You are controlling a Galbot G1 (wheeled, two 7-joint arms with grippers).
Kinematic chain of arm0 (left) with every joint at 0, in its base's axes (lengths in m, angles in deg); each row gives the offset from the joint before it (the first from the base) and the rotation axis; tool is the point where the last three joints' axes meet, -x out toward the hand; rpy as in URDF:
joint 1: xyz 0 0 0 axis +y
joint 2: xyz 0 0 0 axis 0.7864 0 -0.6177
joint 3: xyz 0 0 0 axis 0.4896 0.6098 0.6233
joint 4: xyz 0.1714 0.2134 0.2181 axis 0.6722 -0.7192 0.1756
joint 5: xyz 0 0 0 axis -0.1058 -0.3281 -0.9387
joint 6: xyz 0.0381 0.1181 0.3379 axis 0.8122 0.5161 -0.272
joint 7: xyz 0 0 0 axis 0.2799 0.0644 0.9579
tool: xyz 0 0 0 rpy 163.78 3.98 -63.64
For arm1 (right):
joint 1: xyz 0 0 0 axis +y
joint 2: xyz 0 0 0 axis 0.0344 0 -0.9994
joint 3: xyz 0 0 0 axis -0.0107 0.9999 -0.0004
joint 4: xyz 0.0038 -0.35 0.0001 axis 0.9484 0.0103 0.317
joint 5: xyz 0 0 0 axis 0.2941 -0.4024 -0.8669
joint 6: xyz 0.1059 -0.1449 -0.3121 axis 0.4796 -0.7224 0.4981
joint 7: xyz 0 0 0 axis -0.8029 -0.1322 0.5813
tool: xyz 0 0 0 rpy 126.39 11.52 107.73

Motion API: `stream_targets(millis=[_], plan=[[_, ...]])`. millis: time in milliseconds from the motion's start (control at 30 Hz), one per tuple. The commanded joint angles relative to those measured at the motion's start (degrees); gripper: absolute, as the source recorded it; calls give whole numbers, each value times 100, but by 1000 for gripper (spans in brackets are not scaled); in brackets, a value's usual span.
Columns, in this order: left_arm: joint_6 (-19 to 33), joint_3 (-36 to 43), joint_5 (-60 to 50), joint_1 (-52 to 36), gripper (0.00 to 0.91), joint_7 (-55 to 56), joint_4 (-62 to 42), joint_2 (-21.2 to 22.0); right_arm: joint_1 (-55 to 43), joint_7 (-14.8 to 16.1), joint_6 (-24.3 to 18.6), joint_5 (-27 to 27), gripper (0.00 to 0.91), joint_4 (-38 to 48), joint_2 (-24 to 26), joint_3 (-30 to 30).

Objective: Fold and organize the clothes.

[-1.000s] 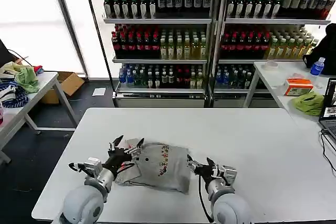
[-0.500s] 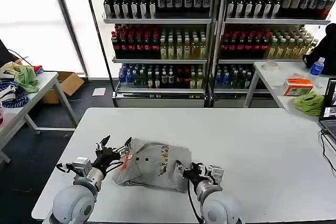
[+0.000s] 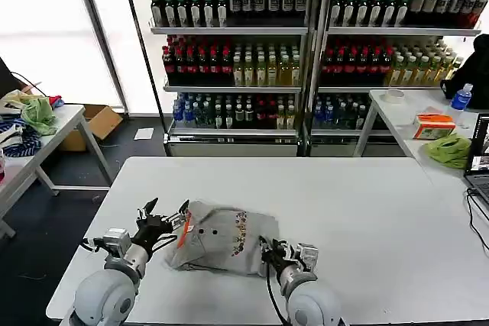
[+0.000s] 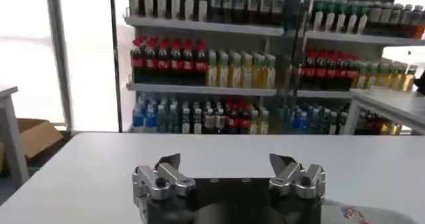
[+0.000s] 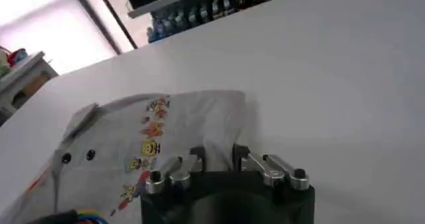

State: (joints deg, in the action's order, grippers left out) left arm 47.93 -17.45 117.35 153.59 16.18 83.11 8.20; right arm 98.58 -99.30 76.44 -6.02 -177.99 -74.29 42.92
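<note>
A light grey collared shirt (image 3: 225, 240) lies folded near the front of the white table (image 3: 359, 204), with its buttons, orange stripe and multicoloured print facing up. My left gripper (image 3: 163, 211) is open just left of the collar, apart from the cloth. In the left wrist view that gripper (image 4: 226, 160) has only bare table between its fingers, and a corner of the shirt (image 4: 362, 213) lies beside it. My right gripper (image 3: 269, 248) is at the shirt's right edge. In the right wrist view it (image 5: 218, 153) is shut on a bunched fold of the shirt (image 5: 126, 145).
Drink shelves (image 3: 306, 51) stand behind the table. A side table on the left (image 3: 53, 124) carries a green cloth (image 3: 38, 112) and striped fabric. On the right another table (image 3: 416, 116) has a green cloth (image 3: 451, 149), an orange box and a bottle. A laptop (image 3: 480, 159) sits at the right edge.
My left gripper drew back to the left off the shirt and stays open. The right gripper slid left onto the shirt's right edge and narrowed on the fold.
</note>
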Motion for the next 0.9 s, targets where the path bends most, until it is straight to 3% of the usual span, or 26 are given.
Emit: stream_targets(millis=[33, 233, 533, 567, 633, 667, 700, 900], plan=[[16, -92, 15, -97, 907, 46, 1, 58, -4, 80, 15, -262, 0, -33, 160, -354], [13, -190, 47, -45, 907, 40, 49, 41, -53, 695, 30, -602, 0, -12, 692, -789], [46, -106, 82, -73, 907, 21, 55, 190, -579, 1075, 33, -1050, 10, 800, 1317, -932], [45, -86, 73, -63, 907, 24, 56, 189, -539, 1119, 29, -1155, 50, 855, 1336, -976], [40, -44, 30, -56, 907, 24, 44, 184, -483, 1207, 23, -1239, 222, 950, 1340, -1067], [31, -25, 12, -55, 907, 25, 35, 188, -441, 1292, 19, -1250, 625, 1004, 1340, -1119], [28, -14, 1, -54, 907, 21, 33, 192, -407, 1386, 17, -1276, 907, 1019, 1343, -1135], [4, 32, 9, -89, 907, 7, -49, 222, -207, 1700, 6, -1957, 907, 782, 1247, -1179]])
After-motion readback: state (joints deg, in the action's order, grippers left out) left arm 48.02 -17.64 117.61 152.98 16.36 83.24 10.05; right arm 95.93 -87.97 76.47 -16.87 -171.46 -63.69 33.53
